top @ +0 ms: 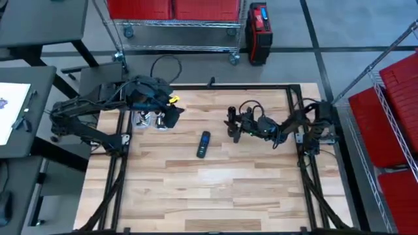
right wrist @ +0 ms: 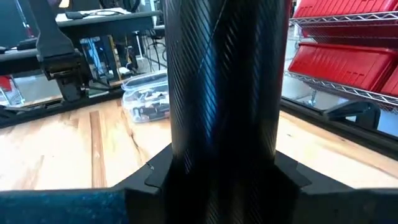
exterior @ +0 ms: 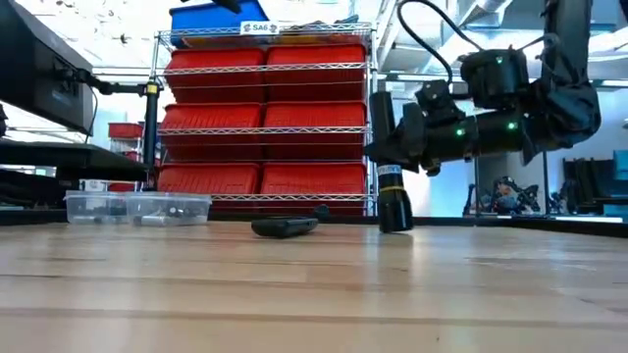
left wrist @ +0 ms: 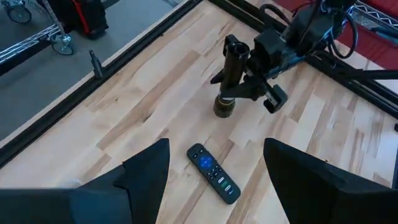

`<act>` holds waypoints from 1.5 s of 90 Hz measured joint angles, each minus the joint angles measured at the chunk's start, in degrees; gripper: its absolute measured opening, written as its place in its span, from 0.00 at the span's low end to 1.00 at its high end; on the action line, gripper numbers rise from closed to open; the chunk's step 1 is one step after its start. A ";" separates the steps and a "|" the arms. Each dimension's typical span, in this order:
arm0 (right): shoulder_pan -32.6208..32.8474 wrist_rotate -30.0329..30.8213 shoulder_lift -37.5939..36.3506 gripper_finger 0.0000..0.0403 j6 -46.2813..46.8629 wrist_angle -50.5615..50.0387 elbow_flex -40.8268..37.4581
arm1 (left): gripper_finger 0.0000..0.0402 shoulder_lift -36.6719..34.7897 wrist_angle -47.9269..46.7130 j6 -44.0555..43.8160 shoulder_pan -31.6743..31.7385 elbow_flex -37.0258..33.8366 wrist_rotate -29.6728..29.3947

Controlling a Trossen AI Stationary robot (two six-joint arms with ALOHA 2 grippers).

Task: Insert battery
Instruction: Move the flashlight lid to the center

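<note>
A black ribbed cylinder (left wrist: 230, 74) stands upright at the table's middle, a little to the right, with my right gripper (top: 236, 124) shut on it. A black remote (top: 204, 144) with a blue button lies flat on the wood, nearer the front edge than the cylinder. My left gripper (top: 171, 112) hovers open over the far left part of the table, close to two clear boxes (top: 147, 119). Nothing is between its fingers. I cannot make out a battery in any view. My right gripper pinches the cylinder's middle part (left wrist: 235, 79) between its two fingers. The fingers come level from the table's right side and lie across the cylinder. The cylinder stands upright, and its lower end (exterior: 394, 224) is down at the table top.
The two clear boxes (exterior: 137, 207) hold small parts at the far left. A black frame (top: 228, 85) runs round the table's edges. Bare wood lies between the remote and the near edge. Red bins on wire shelves (exterior: 265, 118) stand beyond the far edge.
</note>
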 joint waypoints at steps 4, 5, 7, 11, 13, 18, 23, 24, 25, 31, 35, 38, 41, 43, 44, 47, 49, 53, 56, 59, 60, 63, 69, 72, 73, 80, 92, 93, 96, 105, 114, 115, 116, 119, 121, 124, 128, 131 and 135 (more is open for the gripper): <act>0.28 0.05 0.13 0.35 -0.17 0.09 0.01 | 0.60 0.00 -0.10 -0.01 -0.01 0.00 0.01; 0.37 0.09 0.13 0.35 -0.22 0.04 0.02 | 0.60 0.00 -0.11 -0.02 -0.01 0.00 0.00; 0.57 0.09 0.13 0.35 -0.20 -0.01 0.02 | 0.60 0.00 -0.17 -0.02 0.01 0.00 0.00; 0.97 0.11 0.13 0.35 -0.27 -0.05 0.04 | 0.60 0.00 -0.42 -0.02 -0.01 0.00 0.02; 1.14 0.09 0.13 0.35 -0.35 -0.11 0.04 | 0.60 0.00 -0.46 -0.02 0.01 0.00 0.02; 1.48 0.09 0.13 0.35 -0.35 -0.16 0.04 | 0.60 0.00 -0.44 -0.02 0.01 0.00 0.02; 1.77 0.11 0.13 0.37 -0.36 -0.32 0.04 | 0.60 0.00 -0.46 0.00 0.00 0.00 0.02; 1.82 0.11 0.13 0.38 -0.37 -0.36 0.04 | 0.60 0.00 -0.46 0.00 -0.01 0.00 0.02; 1.87 0.09 0.13 0.39 -0.39 -0.65 0.04 | 0.60 0.00 -0.46 0.00 0.00 0.00 0.02; 2.24 0.04 0.46 0.48 -1.32 -2.23 -0.17 | 0.60 0.00 -0.46 -0.02 0.00 0.00 0.02; 2.50 0.01 0.46 0.52 -1.46 -2.51 -0.17 | 0.60 0.00 -0.48 0.00 -0.01 0.00 0.02; 2.57 -0.02 0.36 0.54 -1.49 -2.02 -0.13 | 0.60 0.00 -0.51 0.00 0.00 0.00 0.02; 2.69 -0.01 0.25 0.56 -1.49 -1.78 -0.09 | 0.60 0.00 -0.50 0.00 0.01 0.00 0.02; 2.79 -0.02 0.24 0.56 -1.49 -1.83 -0.09 | 0.60 0.00 -0.50 0.00 0.01 0.00 0.02; 2.83 -0.01 0.25 0.56 -1.49 -1.93 -0.09 | 0.60 0.00 -0.52 0.00 0.01 0.00 0.02; 3.03 0.01 0.32 0.57 -1.51 -2.26 -0.09 | 0.60 0.00 -0.56 0.00 0.01 0.00 0.02; 3.20 0.06 0.35 0.57 -1.50 -2.40 -0.10 | 0.60 0.00 -0.57 0.00 0.00 0.00 0.02; 3.52 0.04 0.31 0.56 -1.55 -2.25 -0.11 | 0.60 0.00 -0.62 0.00 -0.01 0.00 0.02; 3.62 0.08 0.00 0.56 -1.91 -2.22 -0.11 | 0.60 0.00 -0.61 0.00 -0.01 0.00 0.02; 3.90 0.05 -0.40 0.55 -2.75 -2.37 -0.11 | 0.60 0.00 -0.61 0.00 -0.01 0.00 0.02; 3.95 0.05 -0.54 0.55 -3.09 -2.38 -0.11 | 0.60 0.00 -0.63 0.00 -0.01 0.00 0.02; 4.21 0.09 -0.96 0.54 -4.24 -2.38 -0.11 | 0.60 0.00 -0.65 0.03 -0.01 0.00 0.02; 4.61 0.15 -1.97 0.53 -5.92 -2.45 -0.11 | 0.60 0.00 -0.66 0.11 -0.01 0.00 0.02; 4.58 0.15 -2.76 0.53 -6.07 -2.47 -0.11 | 0.60 0.00 -0.66 0.11 -0.01 0.00 0.02; 4.54 0.15 -3.08 0.53 -6.08 -2.46 -0.11 | 0.60 0.00 -0.66 0.11 -0.01 0.00 0.02; 4.48 0.19 -5.51 0.53 -6.13 -2.43 -0.11 | 0.60 0.00 -0.68 0.15 -0.01 0.00 0.02; 4.47 0.41 -10.44 0.53 -10.33 -3.45 -0.11 | 0.60 0.00 -0.70 0.15 -0.01 0.00 0.02; 4.48 0.41 -10.86 0.53 -10.65 -3.52 -0.11 | 0.60 0.00 -0.70 0.15 -0.01 0.00 0.02; 4.48 0.39 -12.22 0.53 -11.63 -4.00 -0.11 | 0.60 0.00 -0.68 0.15 -0.01 0.00 0.02; 4.46 0.39 -16.25 0.53 -13.37 -4.84 -0.11 | 0.60 0.00 -0.70 0.17 -0.01 0.00 0.02; 4.46 0.39 -20.35 0.53 -14.88 -5.74 -0.11 | 0.60 0.00 -0.70 0.17 -0.01 0.00 0.02; 4.46 0.39 -20.79 0.53 -14.97 -5.88 -0.11 | 0.60 0.00 -0.70 0.17 -0.01 0.00 0.02; 4.46 0.39 -21.23 0.53 -15.05 -6.04 -0.11 | 0.60 0.00 -0.70 0.17 -0.01 0.00 0.02; 4.46 0.39 -22.51 0.53 -15.06 -6.27 -0.11 | 0.60 0.00 -0.70 0.18 -0.01 0.00 0.02; 4.46 0.39 -23.26 0.53 -15.08 -6.25 -0.11 | 0.60 0.00 -0.69 0.19 -0.01 0.00 0.02; 4.46 0.39 -24.55 0.53 -15.20 -6.21 -0.11 | 0.60 0.00 -0.68 0.20 -0.01 0.00 0.02; 4.47 0.39 -26.38 0.53 -15.21 -6.19 -0.11 | 0.60 0.00 -0.74 0.20 -0.01 0.00 0.02; 4.54 0.39 -27.62 0.53 -15.21 -6.02 -0.11 | 0.60 0.00 -0.80 0.20 -0.01 0.00 0.02; 4.72 0.39 -29.44 0.53 -15.21 -5.94 -0.11 | 0.60 0.00 -1.06 0.19 -0.01 0.00 0.02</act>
